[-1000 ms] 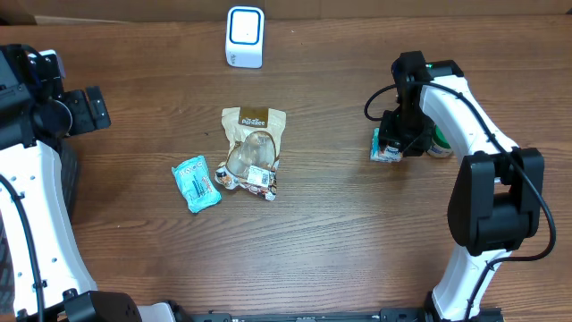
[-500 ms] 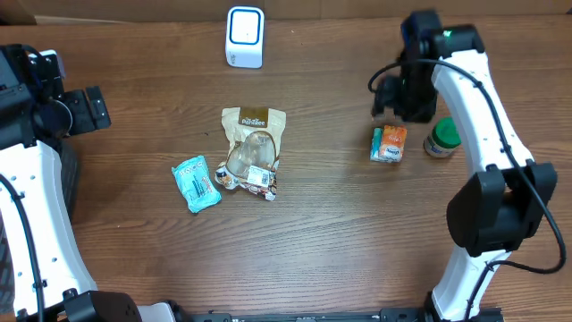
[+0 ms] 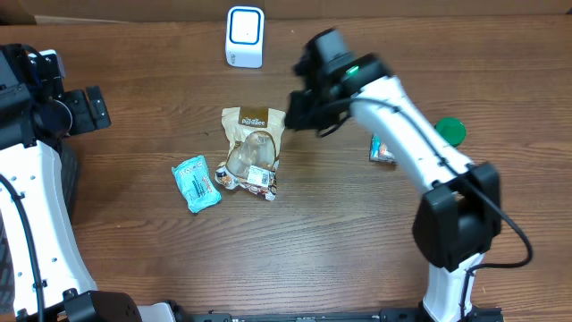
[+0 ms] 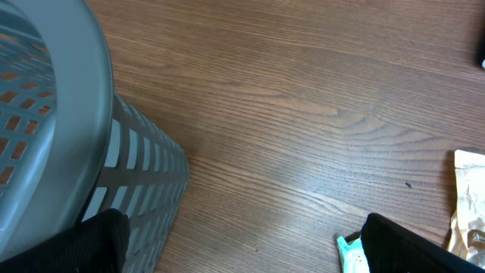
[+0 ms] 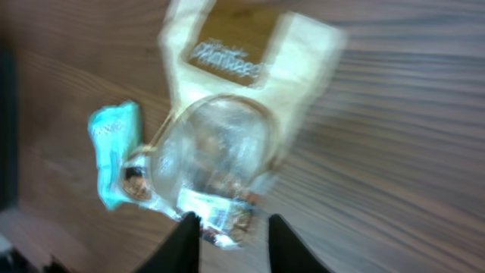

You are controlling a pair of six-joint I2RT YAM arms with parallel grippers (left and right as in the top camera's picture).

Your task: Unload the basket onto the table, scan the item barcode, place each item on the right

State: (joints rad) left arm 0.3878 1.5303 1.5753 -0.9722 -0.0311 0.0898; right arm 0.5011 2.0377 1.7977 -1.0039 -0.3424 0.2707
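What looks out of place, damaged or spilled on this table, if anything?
Nothing is spilled or broken. The tan pouch lies flat, its lower end looks crumpled, and the teal packet beside it lies askew. The orange box is partly hidden by the right arm, so its state cannot be judged.

The right arm (image 3: 407, 143) has smooth white shells and black joints, a small green light and a thin black cable at lower right; the left arm (image 3: 27, 206) is white too; the left gripper (image 4: 246, 246) has black fingers (image 4: 102, 243).
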